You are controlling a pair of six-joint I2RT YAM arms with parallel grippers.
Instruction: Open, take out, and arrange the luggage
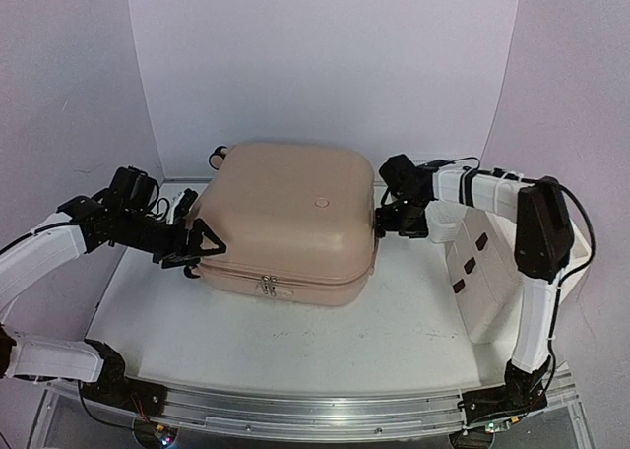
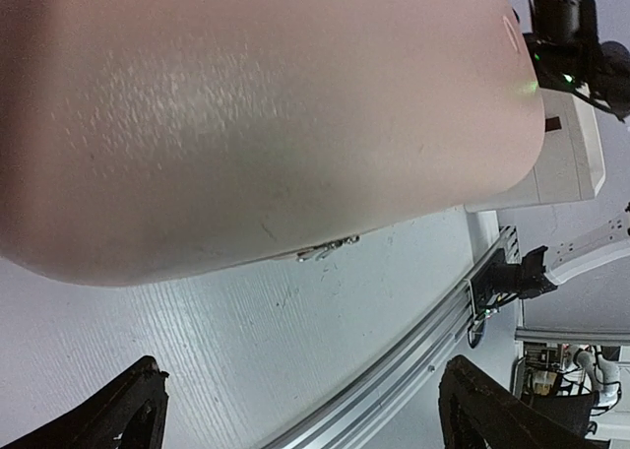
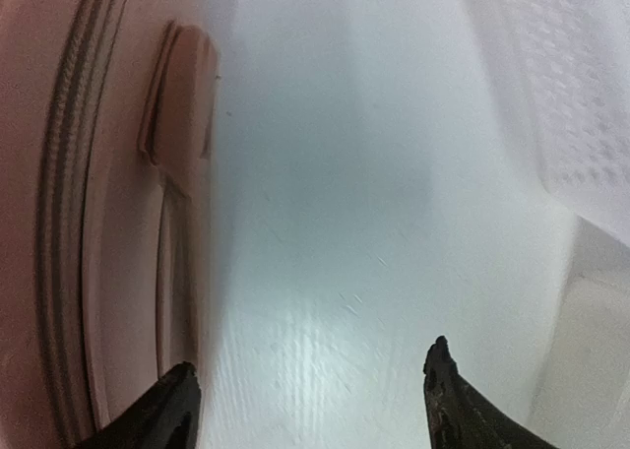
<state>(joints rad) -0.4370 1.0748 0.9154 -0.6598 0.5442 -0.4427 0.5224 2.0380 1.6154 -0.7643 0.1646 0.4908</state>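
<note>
Closed luggage [image 1: 285, 223] lies on the table [image 1: 394, 331]. Left jaws gape wide at its 9 o'clock; right jaws, wide and empty, at 3 o'clock.

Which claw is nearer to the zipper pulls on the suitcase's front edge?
Left. The left claw sits at the front-left corner of the suitcase, a short way along from the zipper pulls; the right claw is at its right side, farther back.

The worktop [image 1: 413, 341] is seen from above; the suitcase [image 1: 285, 223], shared, is viewed closely from both wrists.
</note>
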